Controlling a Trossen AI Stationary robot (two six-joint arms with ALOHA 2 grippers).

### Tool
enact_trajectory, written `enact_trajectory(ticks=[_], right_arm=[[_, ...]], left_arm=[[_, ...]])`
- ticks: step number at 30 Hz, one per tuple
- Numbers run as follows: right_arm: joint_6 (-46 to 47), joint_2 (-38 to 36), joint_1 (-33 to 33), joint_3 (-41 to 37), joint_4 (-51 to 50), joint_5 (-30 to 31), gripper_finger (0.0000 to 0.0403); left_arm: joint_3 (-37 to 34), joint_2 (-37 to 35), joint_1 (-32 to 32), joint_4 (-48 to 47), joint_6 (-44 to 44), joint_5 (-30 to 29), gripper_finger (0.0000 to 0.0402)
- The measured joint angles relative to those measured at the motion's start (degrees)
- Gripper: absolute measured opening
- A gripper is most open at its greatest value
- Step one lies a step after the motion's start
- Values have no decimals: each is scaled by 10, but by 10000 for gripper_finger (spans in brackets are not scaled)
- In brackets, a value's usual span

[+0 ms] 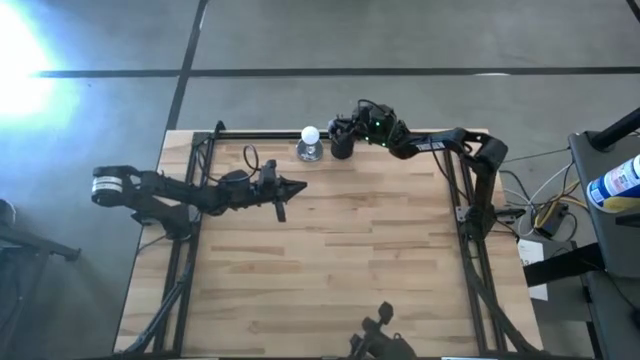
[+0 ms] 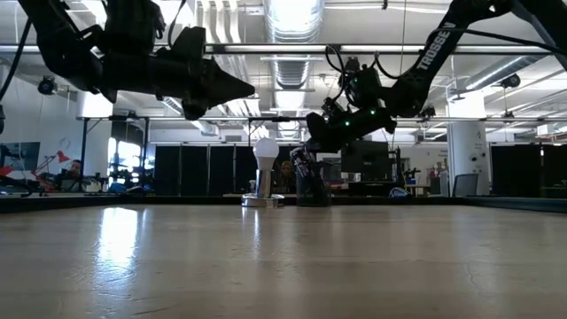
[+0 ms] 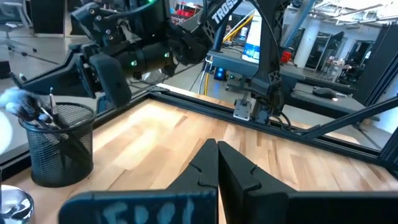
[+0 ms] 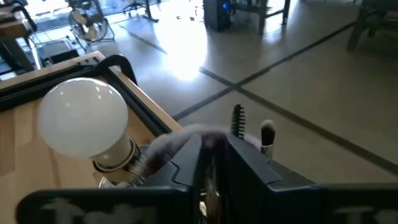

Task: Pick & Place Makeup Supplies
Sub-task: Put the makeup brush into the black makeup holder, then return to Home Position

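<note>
Your right gripper [image 1: 343,128] hung over the black mesh cup [image 3: 57,144] at the far edge of the wooden table [image 1: 330,260]. Its two fingers [image 4: 249,163] showed a thin gap between them in the right wrist view, and I could not tell if they were pinching anything. The makeup brushes [image 3: 37,112] stood inside the cup with their heads sticking up out of it (some were blurry). Right past your fingers you could see a dark bristly head [image 4: 237,119] and a small pale head [image 4: 267,132], and a soft pinkish puff [image 4: 171,144] sat close to the left finger.

A white ball on a clear base [image 1: 310,143] stood just to the left of the cup, very near it but not touching as far as I could see.

Your left gripper [image 1: 296,185] waited over the table, left of the middle and well apart from the cup. Its fingers [image 3: 202,163] were pressed tight together with nothing between them. It hung up in the air, above the wood.
</note>
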Motion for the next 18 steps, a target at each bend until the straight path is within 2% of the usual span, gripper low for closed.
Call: enact_trajectory(ticks=[6,9,13,18], right_arm=[[1,-23,0,0,-50,13,116],[-3,-52,0,-1,-103,12,124],[-50,-104,10,-26,-161,-2,99],[-75,-190,42,-104,-143,-25,28]], left_arm=[[-17,-11,11,0,0,4,0],[-31,-31,18,-2,0,13,0],[-50,-73,33,-15,2,51,0],[-91,-127,49,-31,19,56,0]])
